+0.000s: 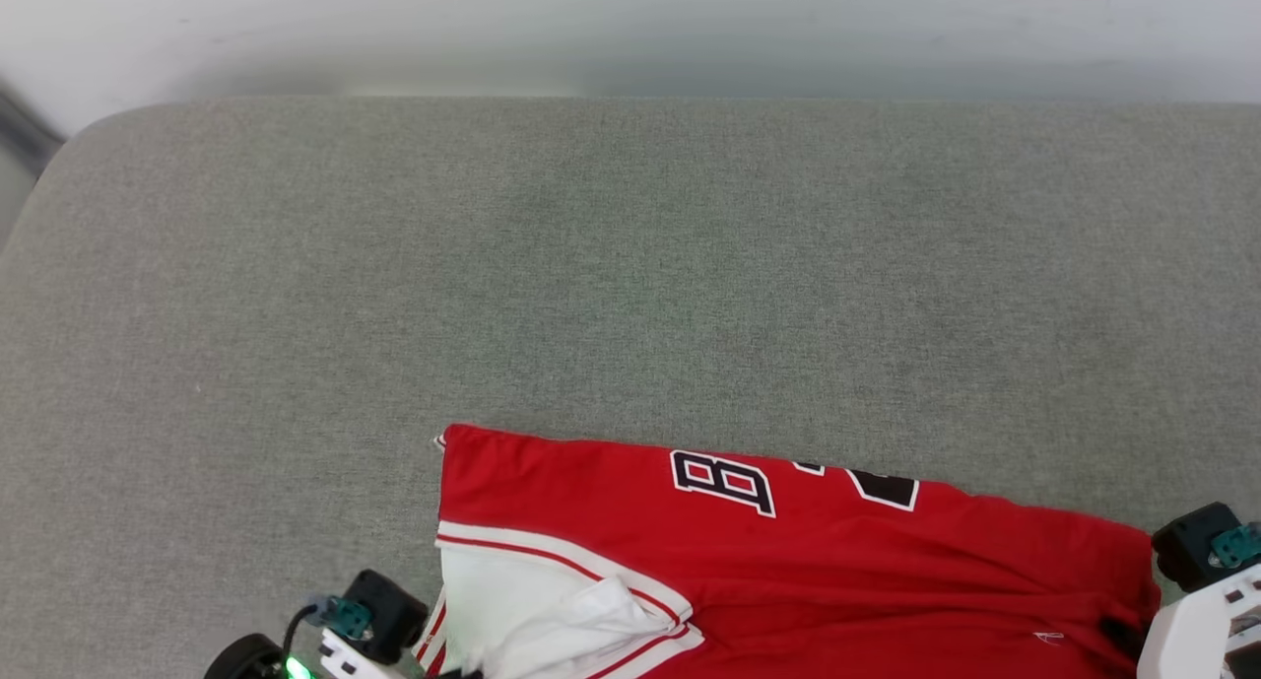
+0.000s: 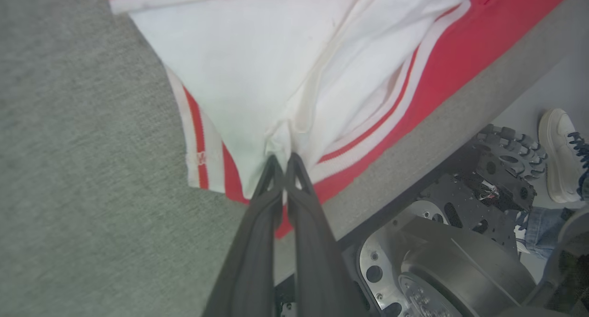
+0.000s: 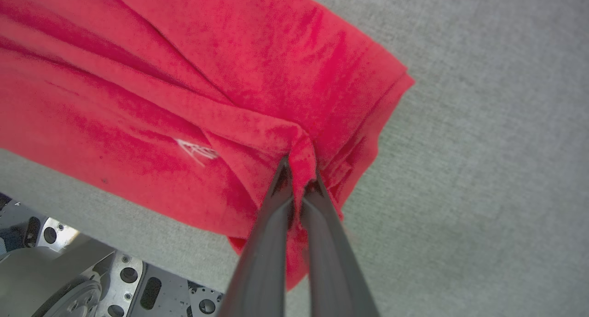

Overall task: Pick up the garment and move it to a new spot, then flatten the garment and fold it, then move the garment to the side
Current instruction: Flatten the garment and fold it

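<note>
Now clamped fully shut: left end effector (image 2: 283, 163) on a pinch of white sleeve (image 2: 257, 68), right end effector (image 3: 299, 170) on a ridge of red cloth. Stretched between the two, the garment (image 1: 788, 561), long axis from one grip to the other, along the near edge of the grey padded surface (image 1: 591, 265). Ahead of both grips, bare padding. Neither arm nearer; probably a joint move forward.
</note>
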